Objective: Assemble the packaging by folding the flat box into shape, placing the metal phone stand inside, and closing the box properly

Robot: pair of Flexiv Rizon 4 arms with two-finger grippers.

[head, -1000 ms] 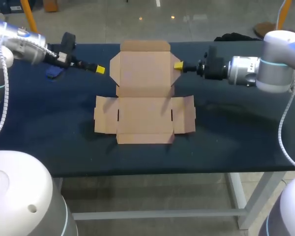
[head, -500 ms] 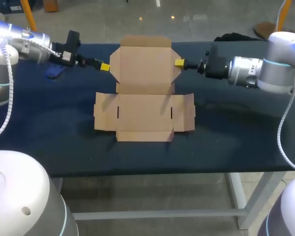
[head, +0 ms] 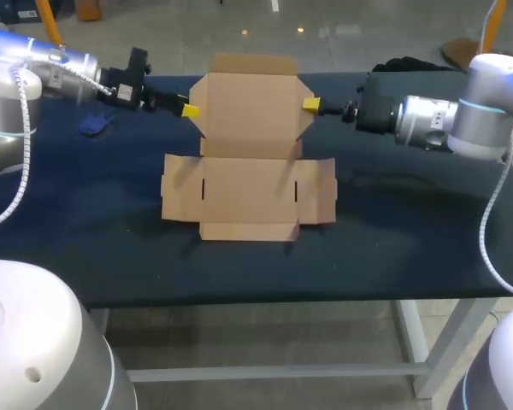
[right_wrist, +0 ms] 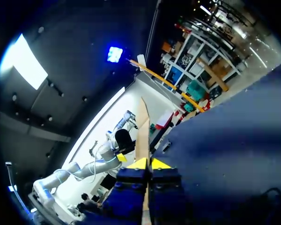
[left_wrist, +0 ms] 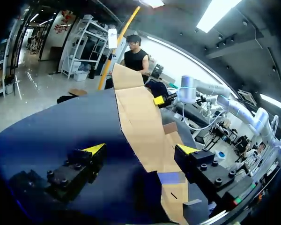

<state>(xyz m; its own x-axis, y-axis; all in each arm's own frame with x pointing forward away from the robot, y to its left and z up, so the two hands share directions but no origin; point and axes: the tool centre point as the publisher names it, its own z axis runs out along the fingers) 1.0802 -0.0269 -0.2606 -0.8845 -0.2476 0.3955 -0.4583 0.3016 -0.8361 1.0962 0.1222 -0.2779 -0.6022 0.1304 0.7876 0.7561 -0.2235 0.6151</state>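
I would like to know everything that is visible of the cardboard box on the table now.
The cardboard box is plain brown, die-cut and only partly folded. Its near half lies flat on the dark blue table, with side wings, two short slits and a narrow front strip. Its far half, with angled side flaps and an end flap, looks tilted up. The right gripper is shut on the right flap of that half; the open left gripper is at its left flap, contact unclear.

Dark blue table (head: pixel 393 248), pale metal legs (head: pixel 412 343)
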